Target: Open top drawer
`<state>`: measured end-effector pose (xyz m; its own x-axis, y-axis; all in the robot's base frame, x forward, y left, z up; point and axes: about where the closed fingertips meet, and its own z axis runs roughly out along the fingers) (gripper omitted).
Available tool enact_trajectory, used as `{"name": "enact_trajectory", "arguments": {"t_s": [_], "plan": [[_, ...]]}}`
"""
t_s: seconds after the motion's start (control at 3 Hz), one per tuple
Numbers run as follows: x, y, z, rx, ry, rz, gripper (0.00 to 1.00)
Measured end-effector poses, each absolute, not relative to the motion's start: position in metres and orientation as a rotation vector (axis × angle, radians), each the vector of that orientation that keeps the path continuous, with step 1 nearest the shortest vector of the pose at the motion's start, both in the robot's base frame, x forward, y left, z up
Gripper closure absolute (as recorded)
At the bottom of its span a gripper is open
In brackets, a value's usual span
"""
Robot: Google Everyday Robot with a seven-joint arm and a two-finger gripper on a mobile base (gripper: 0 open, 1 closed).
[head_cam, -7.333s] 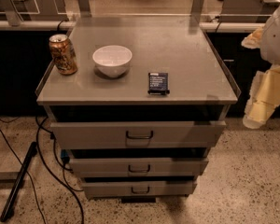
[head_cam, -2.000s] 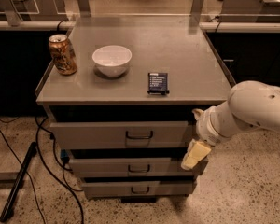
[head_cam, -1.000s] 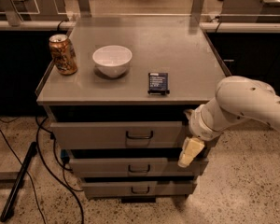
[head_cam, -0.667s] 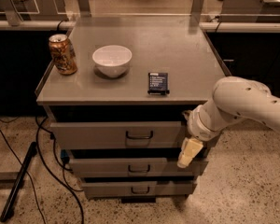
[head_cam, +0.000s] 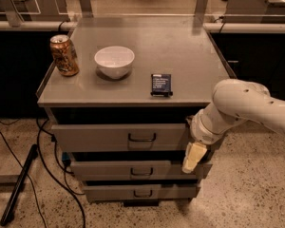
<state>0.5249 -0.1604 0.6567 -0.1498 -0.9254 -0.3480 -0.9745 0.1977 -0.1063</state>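
The top drawer (head_cam: 97, 137) is the widest grey metal front, just under the cabinet top, with a small dark loop handle (head_cam: 142, 137) at its centre. Its front sits level with how it stood earlier. My gripper (head_cam: 193, 157) hangs from the white arm (head_cam: 237, 103) at the drawer's right end, reaching down over the right end of the middle drawer (head_cam: 104, 170). It is well to the right of the handle and holds nothing that I can see.
On the cabinet top (head_cam: 190, 51) stand a soda can (head_cam: 64, 55), a white bowl (head_cam: 114, 61) and a small dark packet (head_cam: 161, 84). The bottom drawer (head_cam: 109, 193) is lowest. Cables (head_cam: 47, 170) and a dark pole (head_cam: 19, 184) lie on the floor at left.
The arm has swung in from the right and lowered to the right end of the top drawer, and is now holding still. The drawers have not moved.
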Motion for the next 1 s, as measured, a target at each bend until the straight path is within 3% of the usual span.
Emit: {"name": "enact_trajectory", "arguments": {"t_s": [1.0], "plan": [[0.5126, -0.1633, 0.6655, -1.899, 2.189, 0.235, 0.00]]}}
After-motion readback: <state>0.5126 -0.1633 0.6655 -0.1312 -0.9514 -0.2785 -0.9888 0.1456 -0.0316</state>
